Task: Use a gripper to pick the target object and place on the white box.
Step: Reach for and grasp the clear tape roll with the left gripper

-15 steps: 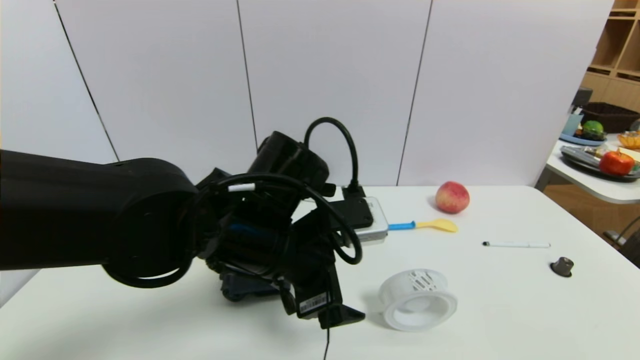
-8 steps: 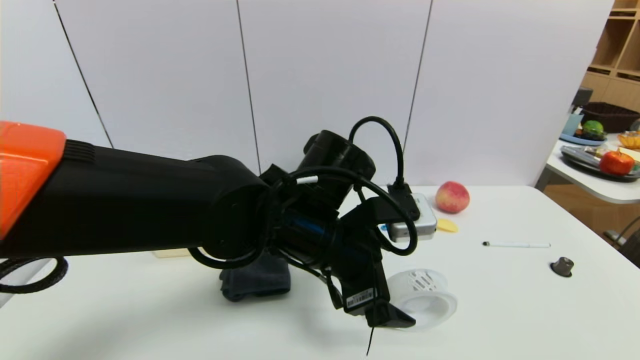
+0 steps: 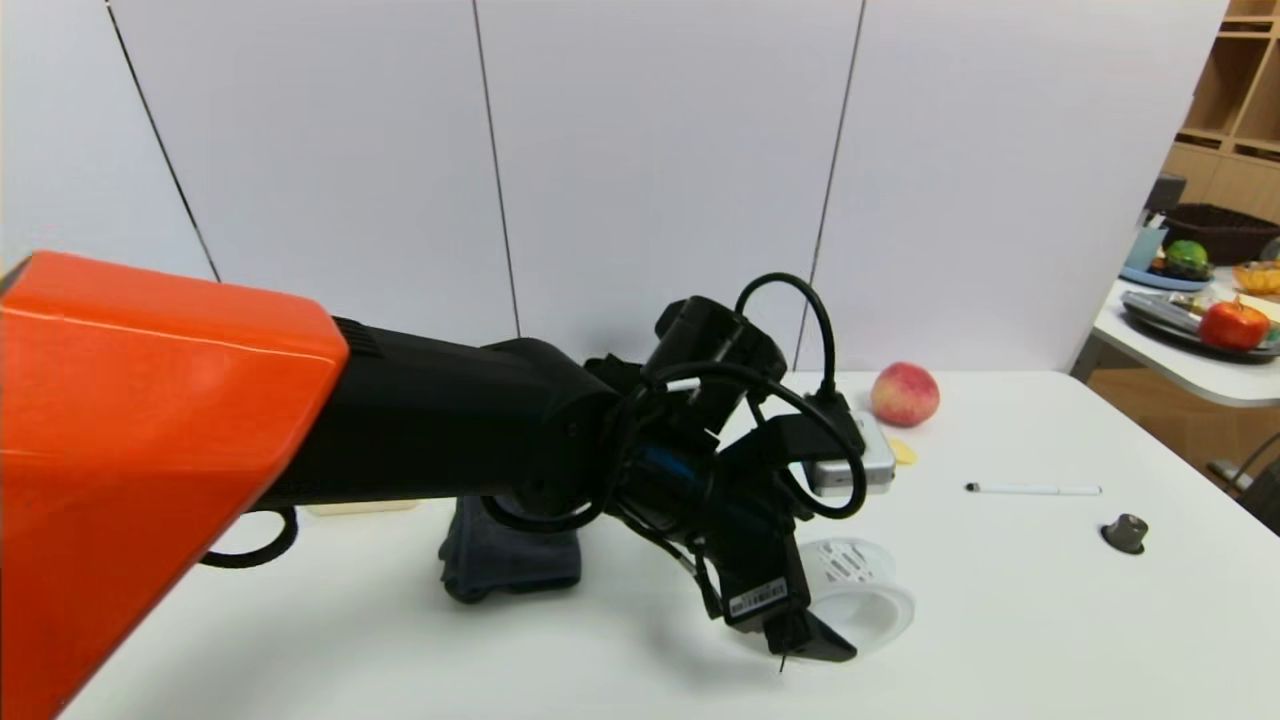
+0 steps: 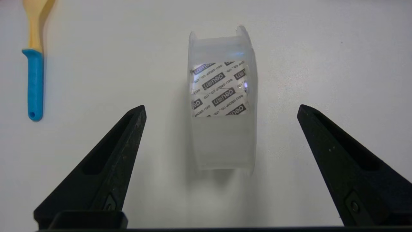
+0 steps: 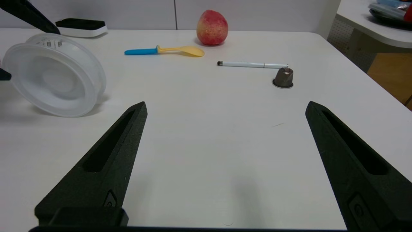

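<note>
The target object [image 3: 865,597], a white spool with a printed label, lies on its side on the white table. My left gripper [image 3: 815,628] hangs over its near-left side. In the left wrist view, the left gripper [image 4: 221,108] is open. Its black fingers [image 4: 122,151] stand wide on either side of the spool [image 4: 222,135] without touching it. The right gripper [image 5: 226,104] is open and empty low over the table, with the spool [image 5: 54,75] off to its side. The left arm hides the white box; a cream strip [image 3: 362,507] under the arm may be its base.
A dark cloth bundle [image 3: 510,555] sits under the left arm. A peach-red apple [image 3: 905,394], a blue-and-yellow spoon [image 5: 164,50], a white pen [image 3: 1030,489] and a small brown cap [image 3: 1125,532] lie further right. A black-topped flat device [image 5: 80,27] sits at the back.
The left arm has swung right and forward. Its gripper went from left of the spool to over it, still open. The spool has not moved.
</note>
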### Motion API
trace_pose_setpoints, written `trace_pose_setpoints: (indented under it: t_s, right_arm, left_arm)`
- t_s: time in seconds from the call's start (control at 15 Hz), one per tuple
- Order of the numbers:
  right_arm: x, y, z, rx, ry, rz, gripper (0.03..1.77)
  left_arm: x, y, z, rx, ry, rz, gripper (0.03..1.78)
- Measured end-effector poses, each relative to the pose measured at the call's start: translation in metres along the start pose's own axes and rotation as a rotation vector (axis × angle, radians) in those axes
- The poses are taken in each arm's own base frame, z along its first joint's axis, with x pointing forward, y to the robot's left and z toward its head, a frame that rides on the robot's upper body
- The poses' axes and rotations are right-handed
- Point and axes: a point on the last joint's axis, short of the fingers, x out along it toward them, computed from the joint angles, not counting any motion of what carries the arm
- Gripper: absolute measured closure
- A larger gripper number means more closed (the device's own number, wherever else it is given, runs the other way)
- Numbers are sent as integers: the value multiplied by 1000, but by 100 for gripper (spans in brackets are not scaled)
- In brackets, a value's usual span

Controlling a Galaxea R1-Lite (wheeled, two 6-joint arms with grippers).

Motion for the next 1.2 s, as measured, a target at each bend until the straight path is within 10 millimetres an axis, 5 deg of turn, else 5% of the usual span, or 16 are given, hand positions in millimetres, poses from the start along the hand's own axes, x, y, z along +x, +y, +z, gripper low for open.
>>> trace_pose_setpoints:
  t_s: [0.6, 0.87, 1.13, 1.2]
  right_arm:
    - [0, 0, 0, 0, 0, 0, 10]
    - [0, 0, 0, 0, 0, 0, 10]
    - [0, 0, 0, 0, 0, 0, 10]
    - [0, 0, 0, 0, 0, 0, 10]
  left_arm:
    - [37, 10, -15, -16, 38, -29, 12]
    - [40, 11, -16, -16, 39, -29, 76]
    - [40, 11, -16, -17, 38, -28, 122]
    - [40, 11, -16, -18, 39, -29, 122]
